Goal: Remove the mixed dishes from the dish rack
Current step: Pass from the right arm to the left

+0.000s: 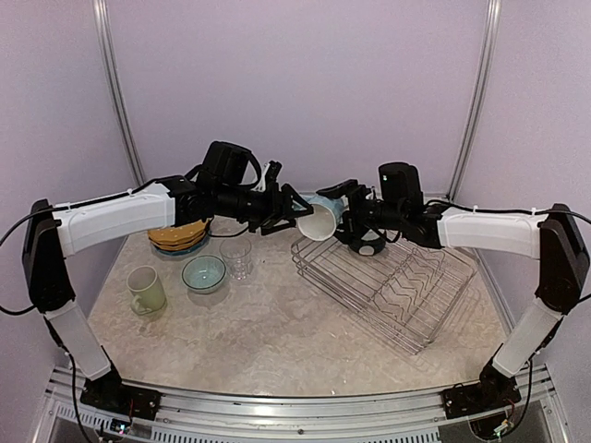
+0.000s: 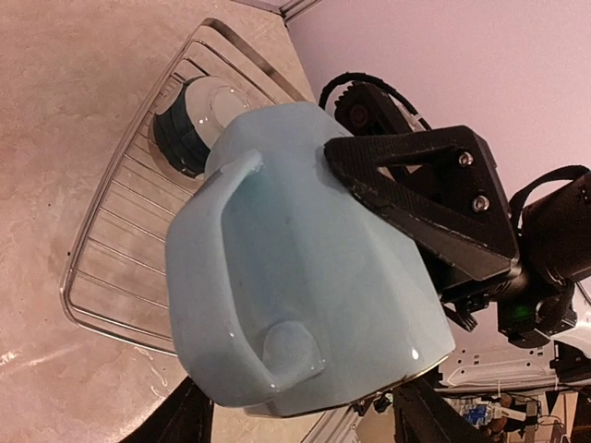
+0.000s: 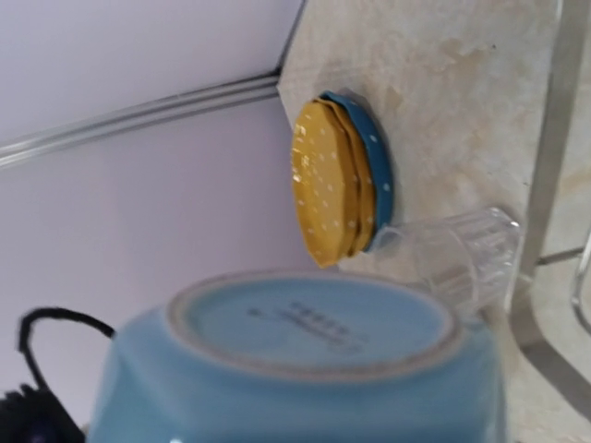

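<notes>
The light blue mug [image 1: 319, 218] hangs in the air on its side between my two grippers, above the far left corner of the dish rack [image 1: 406, 293]. My right gripper [image 1: 345, 210] is shut on its base end; one of its black fingers [image 2: 416, 189] lies across the mug's side [image 2: 305, 268]. My left gripper [image 1: 290, 210] is open, its fingers [image 2: 180, 415] on either side of the mug's mouth end. The mug's base [image 3: 309, 323] fills the lower right wrist view and hides the right fingers. The dark-blue white-lined bowl [image 1: 369, 243] sits in the rack [image 2: 111, 249].
On the table's left stand the yellow plates [image 1: 177, 236] stacked on the blue speckled plate [image 3: 376, 175], the clear glass [image 1: 236, 257], the teal bowl [image 1: 203, 273] and the pale green mug [image 1: 146, 289]. The rack lies at an angle on the right.
</notes>
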Action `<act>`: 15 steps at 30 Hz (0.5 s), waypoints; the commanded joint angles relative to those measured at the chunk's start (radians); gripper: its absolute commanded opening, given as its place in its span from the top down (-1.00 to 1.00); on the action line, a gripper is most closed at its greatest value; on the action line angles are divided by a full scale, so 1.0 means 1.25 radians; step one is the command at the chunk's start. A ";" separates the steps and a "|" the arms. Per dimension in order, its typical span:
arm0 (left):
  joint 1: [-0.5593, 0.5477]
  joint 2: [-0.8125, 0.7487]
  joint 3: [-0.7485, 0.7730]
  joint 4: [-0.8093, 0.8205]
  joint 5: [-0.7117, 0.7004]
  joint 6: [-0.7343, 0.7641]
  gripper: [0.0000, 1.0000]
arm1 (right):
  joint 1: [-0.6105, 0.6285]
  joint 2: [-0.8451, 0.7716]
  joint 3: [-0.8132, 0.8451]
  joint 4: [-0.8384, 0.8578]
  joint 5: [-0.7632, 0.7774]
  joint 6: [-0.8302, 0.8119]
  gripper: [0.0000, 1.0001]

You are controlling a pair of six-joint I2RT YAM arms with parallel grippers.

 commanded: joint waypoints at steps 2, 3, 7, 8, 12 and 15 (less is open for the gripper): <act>-0.008 0.033 0.026 0.019 -0.058 -0.032 -0.05 | 0.036 -0.027 0.025 0.125 0.031 0.052 0.73; -0.011 0.032 0.025 0.015 -0.069 -0.030 0.01 | 0.040 -0.028 0.024 0.128 0.036 0.056 0.73; -0.021 0.028 0.023 0.015 -0.106 -0.021 0.18 | 0.057 -0.023 0.025 0.143 0.048 0.069 0.71; -0.021 0.027 0.023 0.015 -0.112 -0.020 0.25 | 0.060 -0.019 0.027 0.147 0.049 0.068 0.70; -0.026 0.001 0.015 -0.011 -0.187 0.007 0.69 | 0.070 -0.021 0.033 0.123 0.044 0.033 0.49; -0.024 -0.036 0.001 -0.046 -0.250 0.026 1.00 | 0.071 -0.045 0.004 0.101 0.057 -0.008 0.19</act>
